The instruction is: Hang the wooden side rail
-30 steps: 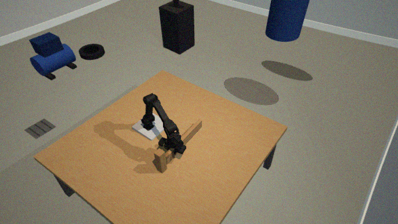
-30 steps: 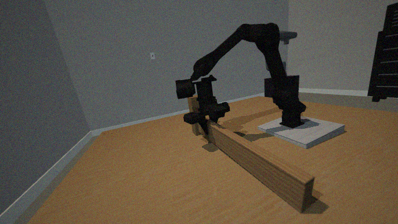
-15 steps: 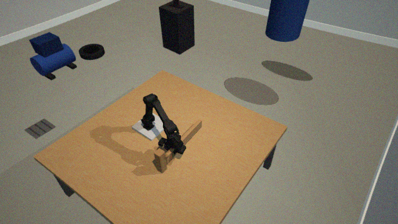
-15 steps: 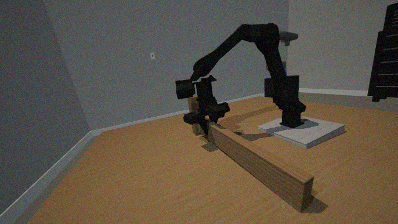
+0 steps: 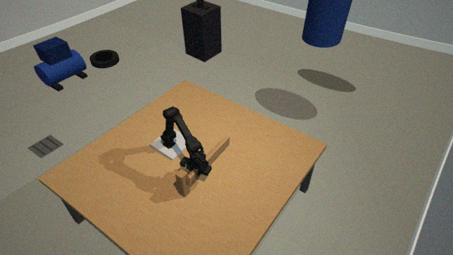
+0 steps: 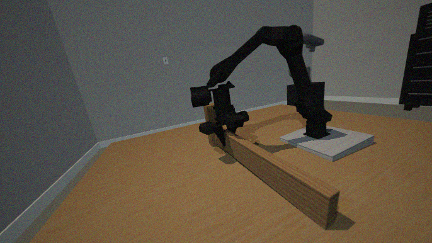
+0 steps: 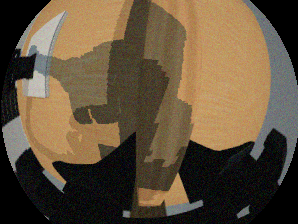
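The wooden side rail (image 5: 219, 152) (image 6: 283, 173) (image 7: 162, 107) stands on its narrow edge. Its far end touches the table. Its near end is raised a little, with a shadow on the table below. My gripper (image 5: 196, 174) (image 6: 228, 136) (image 7: 152, 133) is shut on the rail near that raised end, one finger on each side. The upright headboard post (image 5: 183, 185) (image 6: 210, 114) stands just beyond that end, very close to it. The steel hooks, the slot and the pins are hidden or too small to make out, so whether hooks and pins touch cannot be told.
The arm's white base plate (image 5: 173, 154) (image 6: 334, 149) (image 7: 42, 60) lies on the wooden table (image 5: 264, 158) (image 6: 142, 189), to one side of the rail. The arm arches over from it to the post. A black cabinet, a blue cylinder and a blue machine stand beyond the table.
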Controlling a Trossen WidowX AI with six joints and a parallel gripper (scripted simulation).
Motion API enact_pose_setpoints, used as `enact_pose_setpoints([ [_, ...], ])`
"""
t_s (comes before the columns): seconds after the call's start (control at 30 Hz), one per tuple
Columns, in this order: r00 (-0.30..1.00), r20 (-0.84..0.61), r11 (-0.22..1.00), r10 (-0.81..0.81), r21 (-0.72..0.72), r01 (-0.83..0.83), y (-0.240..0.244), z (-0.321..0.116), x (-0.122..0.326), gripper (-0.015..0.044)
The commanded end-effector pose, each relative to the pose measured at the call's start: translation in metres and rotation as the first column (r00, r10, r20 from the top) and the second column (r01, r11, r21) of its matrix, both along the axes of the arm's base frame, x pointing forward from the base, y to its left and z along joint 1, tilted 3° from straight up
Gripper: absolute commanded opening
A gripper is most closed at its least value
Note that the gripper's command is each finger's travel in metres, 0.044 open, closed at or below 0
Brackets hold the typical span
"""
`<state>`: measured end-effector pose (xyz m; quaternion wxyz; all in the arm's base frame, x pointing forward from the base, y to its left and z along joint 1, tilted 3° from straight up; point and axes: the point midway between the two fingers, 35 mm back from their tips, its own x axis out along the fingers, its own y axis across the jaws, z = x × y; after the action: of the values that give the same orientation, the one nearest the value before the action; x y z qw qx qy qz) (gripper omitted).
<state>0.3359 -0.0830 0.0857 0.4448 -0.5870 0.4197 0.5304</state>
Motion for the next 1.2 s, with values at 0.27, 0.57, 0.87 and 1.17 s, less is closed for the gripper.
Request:
enact_pose_setpoints([
  [0.27,1.000,0.007,1.000,0.008,-0.002,-0.008,-0.0018,0.0033,0.0017,0.0000],
  [0.57,1.000,0.007,1.000,0.008,-0.002,-0.008,-0.0029,0.0022,0.0010,0.0000],
  [0.87,1.000,0.007,1.000,0.008,-0.002,-0.008,-0.0039,0.0012,0.0006,0.0000],
  [1.17,1.000,0.007,1.000,0.008,-0.002,-0.008,-0.0048,0.0012,0.0011,0.0000],
])
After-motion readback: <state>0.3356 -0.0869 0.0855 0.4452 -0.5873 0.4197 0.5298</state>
